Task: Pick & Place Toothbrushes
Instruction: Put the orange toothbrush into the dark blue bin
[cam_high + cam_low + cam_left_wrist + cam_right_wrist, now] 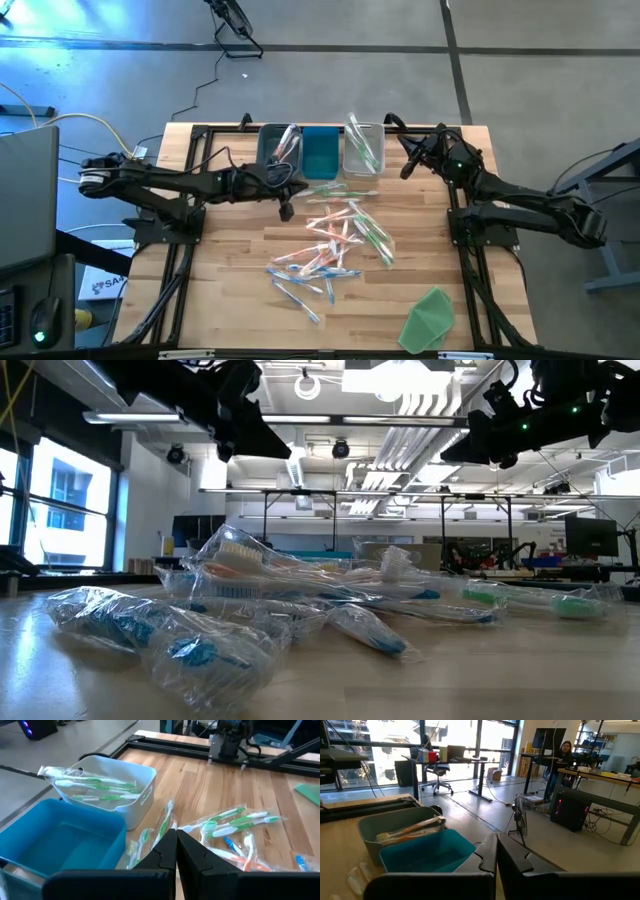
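1. Closest in, the left gripper [176, 851] hangs pinched shut and empty above the table [230, 300], beside the teal bin [60, 837].
2. Just beyond its tips, wrapped toothbrushes [335, 245] lie scattered loose on the wood.
3. Farther off, the white bin [107, 785] holds green ones.
4. Farthest, the right gripper [408, 165] hovers shut, empty, beside that bin.

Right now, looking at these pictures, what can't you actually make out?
- The toothbrushes' count: too small and overlapping from above; wrappers blur them in the low view.
- What the green sheet is.
- The grey bin's bottom: its wall hides it.
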Robot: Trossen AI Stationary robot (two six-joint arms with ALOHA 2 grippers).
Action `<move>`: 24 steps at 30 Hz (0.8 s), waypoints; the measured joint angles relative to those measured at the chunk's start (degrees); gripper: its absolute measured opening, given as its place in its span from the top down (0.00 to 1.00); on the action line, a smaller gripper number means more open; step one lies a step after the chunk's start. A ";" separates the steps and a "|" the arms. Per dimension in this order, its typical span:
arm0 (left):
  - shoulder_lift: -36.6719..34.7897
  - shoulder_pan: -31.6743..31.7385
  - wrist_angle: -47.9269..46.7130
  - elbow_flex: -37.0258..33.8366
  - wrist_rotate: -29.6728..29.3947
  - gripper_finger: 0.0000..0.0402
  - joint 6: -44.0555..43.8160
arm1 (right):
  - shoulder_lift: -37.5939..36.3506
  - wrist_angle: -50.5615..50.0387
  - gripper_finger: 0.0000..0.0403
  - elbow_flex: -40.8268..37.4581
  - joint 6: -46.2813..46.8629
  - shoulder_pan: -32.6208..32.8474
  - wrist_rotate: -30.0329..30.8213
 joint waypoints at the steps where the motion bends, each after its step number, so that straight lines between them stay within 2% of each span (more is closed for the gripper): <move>1: 0.48 -0.40 0.41 0.00 -0.19 1.00 0.03 | 0.00 0.02 0.99 -0.01 0.00 0.00 0.02; 14: 7.48 -3.98 7.23 -0.02 -0.01 1.00 0.17 | 0.00 0.13 0.99 0.00 0.28 0.02 -0.11; 24: 7.69 -3.84 8.10 -0.02 -0.03 1.00 -0.50 | 0.00 0.13 1.00 0.00 0.31 0.02 -0.13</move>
